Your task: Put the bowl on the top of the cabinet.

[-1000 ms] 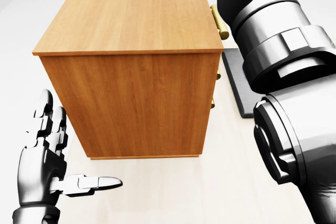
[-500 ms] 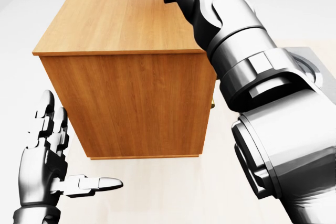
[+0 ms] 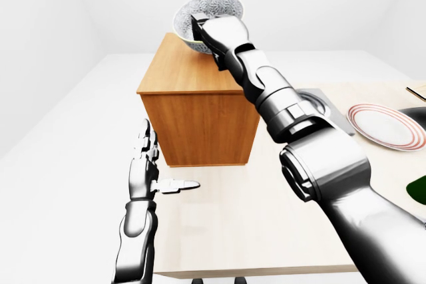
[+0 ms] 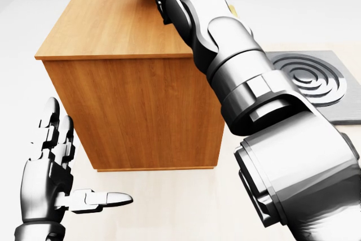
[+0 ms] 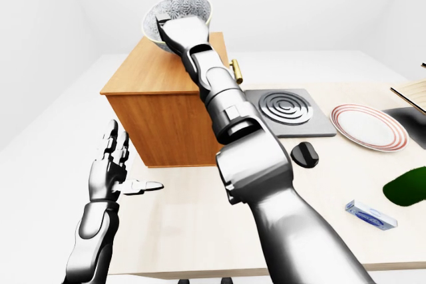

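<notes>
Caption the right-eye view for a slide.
Right hand holds patterned grey bowl tilted over wooden cabinet; left hand open.

You are in a plain white room. The walls (image 3: pixel 53 18) are white and so is the floor (image 3: pixel 60 164). The light is soft and even. A pale wood table (image 5: pixel 200 231) fills the lower part of both eye views. You see its near edge at the bottom.
</notes>
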Tool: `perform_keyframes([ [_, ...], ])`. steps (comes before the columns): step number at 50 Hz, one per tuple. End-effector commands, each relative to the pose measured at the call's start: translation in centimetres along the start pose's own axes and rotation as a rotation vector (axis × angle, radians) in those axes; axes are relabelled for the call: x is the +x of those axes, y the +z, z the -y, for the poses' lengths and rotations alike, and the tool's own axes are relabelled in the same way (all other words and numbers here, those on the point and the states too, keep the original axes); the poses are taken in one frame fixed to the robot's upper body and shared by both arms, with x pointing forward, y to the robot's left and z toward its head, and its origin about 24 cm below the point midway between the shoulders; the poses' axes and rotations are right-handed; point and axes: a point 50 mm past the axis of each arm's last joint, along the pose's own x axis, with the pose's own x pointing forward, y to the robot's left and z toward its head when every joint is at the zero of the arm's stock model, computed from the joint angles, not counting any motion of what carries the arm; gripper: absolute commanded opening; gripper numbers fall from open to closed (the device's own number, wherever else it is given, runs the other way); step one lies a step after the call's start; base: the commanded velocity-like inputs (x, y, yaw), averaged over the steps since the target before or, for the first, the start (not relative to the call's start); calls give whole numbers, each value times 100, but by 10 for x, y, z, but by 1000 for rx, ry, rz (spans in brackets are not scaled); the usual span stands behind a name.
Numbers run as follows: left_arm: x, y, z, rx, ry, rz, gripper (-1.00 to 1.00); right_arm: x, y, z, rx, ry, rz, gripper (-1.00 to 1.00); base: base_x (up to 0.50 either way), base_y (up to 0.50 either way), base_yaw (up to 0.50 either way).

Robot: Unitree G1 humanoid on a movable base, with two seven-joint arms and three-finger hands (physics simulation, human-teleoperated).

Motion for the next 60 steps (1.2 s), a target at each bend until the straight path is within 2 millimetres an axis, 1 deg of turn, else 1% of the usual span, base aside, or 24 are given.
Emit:
perform_keyframes([
  [1, 0, 1, 0, -1, 0, 5, 100, -1, 5, -4, -39, -13, 19, -100, 0, 0, 0],
  [10, 1, 1, -1, -2, 6, 4, 100, -2, 5, -11, -39, -2, 17, -100, 0, 0, 0],
  [21, 1, 0, 0, -1, 4, 2, 100, -3, 6, -13, -32, 1, 20, -100, 0, 0, 0],
  [22, 1, 0, 0, 0, 4, 3, 100, -3, 6, -14, -32, 3, 20, -93, 0, 0, 0],
  [23, 1, 1, 0, 0, 4, 3, 100, -3, 6, -14, -32, 4, 20, -93, 1, 0, 0],
  [24, 1, 1, 0, 0, 3, 3, 100, -3, 6, -14, -34, 6, 20, 11, 0, 0, 0],
  [25, 1, 1, 0, 0, 3, 5, 100, -3, 6, -14, -37, 7, 21, 100, 0, 0, 0],
  [31, 0, 1, 0, 0, 2, 5, 100, -1, 6, -7, -33, -1, 19, 100, 0, 0, 0],
  [36, 0, 0, 0, 0, 1, 1, 100, 1, 2, 3, -31, -14, 10, 100, 0, 0, 0],
  [39, 1, 0, 0, 0, 0, 2, 100, 3, -2, 18, -27, -32, -2, 100, 0, 0, 0],
  [40, 1, -1, 0, -1, 0, -2, 100, 4, -4, 28, -24, -44, -8, 100, 0, 0, 0],
  [44, 1, 0, -1, -1, 2, -1, 100, 5, -9, 42, -37, -66, -19, 100, 0, 0, 0],
  [45, 1, 0, -1, -1, 2, 0, 100, 5, -9, 43, -37, -66, -20, 100, 0, 0, 0],
  [46, 1, 0, 0, -1, 2, 3, 100, 5, -12, 50, -39, -74, -27, 100, 0, 0, 0],
  [49, 2, -1, -1, -1, 4, -1, 100, 5, -19, 64, -50, -91, -45, 100, 0, 0, 0],
  [51, 2, 0, -1, -2, 5, 0, 100, 4, -22, 69, -53, -98, -53, 100, 0, 0, 0],
  [53, 2, 0, -1, -2, 5, 0, 100, 4, -22, 69, -53, -98, -54, 100, 0, 0, 0],
  [54, 3, 0, -1, -3, 7, 1, 100, 3, -31, 83, -61, -113, -77, 100, 0, 0, 0],
  [57, 3, -2, -1, -4, 8, -5, 100, 1, -39, 92, -65, -127, -100, 100, 0, 0, 0],
  [58, 3, -3, -1, -4, 8, -10, 100, -1, -45, 98, -69, -134, -116, 100, 0, 0, 0],
  [60, 3, -4, -1, -4, 9, -14, 100, -2, -50, 102, -72, -139, -129, 100, 0, 0, 0],
])
